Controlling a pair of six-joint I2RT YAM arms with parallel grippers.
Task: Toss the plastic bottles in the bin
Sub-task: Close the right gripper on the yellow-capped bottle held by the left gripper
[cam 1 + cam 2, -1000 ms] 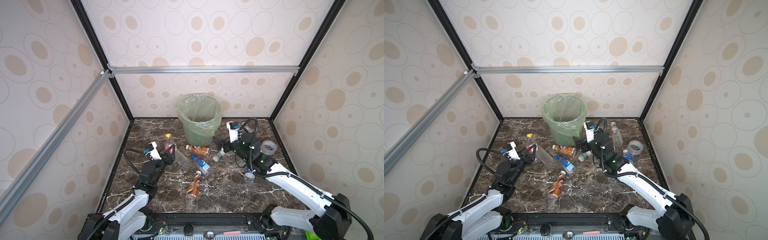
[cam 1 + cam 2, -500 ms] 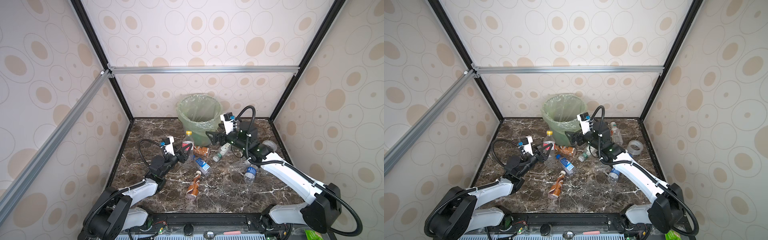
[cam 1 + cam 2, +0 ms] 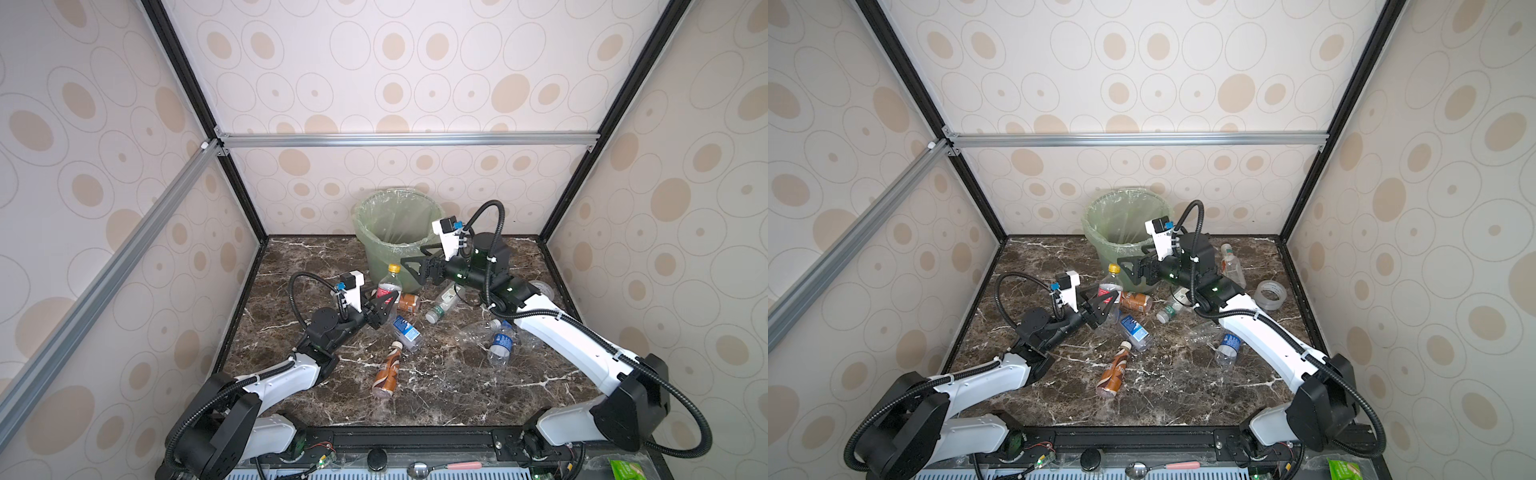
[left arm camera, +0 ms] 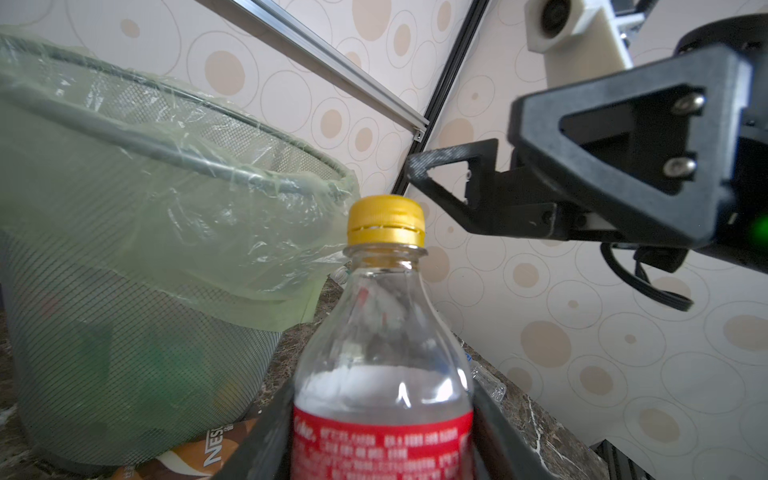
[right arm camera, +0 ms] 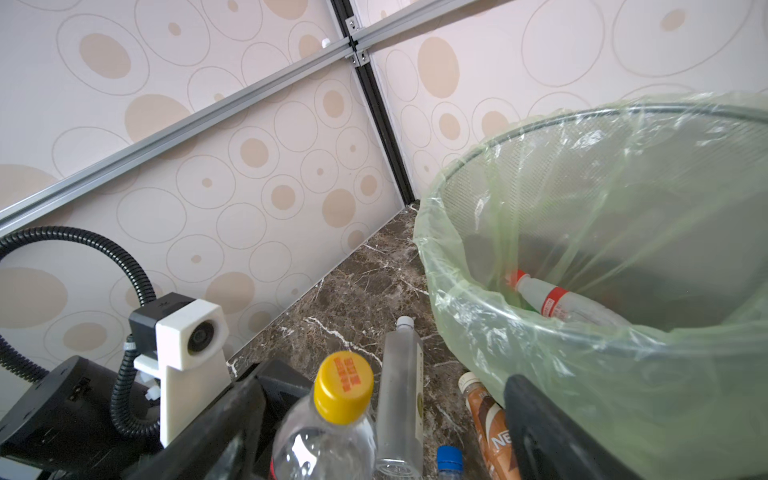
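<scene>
**Bottle held at the bin's front**

The left gripper [image 3: 384, 306] clamps a yellow-capped bottle [image 3: 390, 284] at its red label. It holds the bottle upright at 6 o'clock of the bin [image 3: 374, 253], probably for the right gripper to take by its cap end. That arm reaches low and forward. The right gripper [image 3: 417, 259] hangs empty, jaws apart, by the rim's 4 o'clock, elbow bent, likely closing in to take the bottle's cap. Around them, loose bottles [image 3: 386, 370] lie mid-table.
</scene>
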